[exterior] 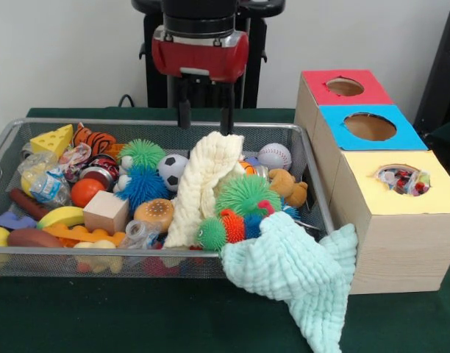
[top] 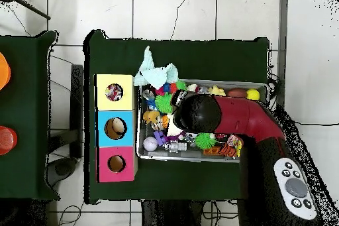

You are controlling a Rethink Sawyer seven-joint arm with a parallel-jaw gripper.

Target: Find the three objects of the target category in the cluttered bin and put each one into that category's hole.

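Note:
The wire mesh bin (exterior: pixel 159 124) is full of toys. My gripper (exterior: pixel 206 116) hangs open and empty over the bin's far side, just above the top of a cream knitted cloth (exterior: pixel 203 184). A crumpled clear wrapper with blue and yellow print (exterior: pixel 45 179) lies at the bin's left end. Another printed wrapper (exterior: pixel 76 156) lies behind it. A clear crinkly piece (exterior: pixel 140 233) lies at the front rim. The yellow-topped hole (exterior: pixel 393 170) holds a printed wrapper (exterior: pixel 405 180). In the overhead view my arm (top: pixel 225 116) covers the bin's middle (top: pixel 198 159) and hides the gripper. The yellow hole (top: pixel 114 92) shows there too.
The blue-topped hole (exterior: pixel 369 126) and the red-topped hole (exterior: pixel 345 87) stand behind the yellow one. A mint cloth (exterior: pixel 298 272) hangs over the bin's front right corner. Green (exterior: pixel 247 193) and blue (exterior: pixel 144 184) spiky balls, a wooden block (exterior: pixel 106 212) and a cheese wedge (exterior: pixel 52 140) fill the bin.

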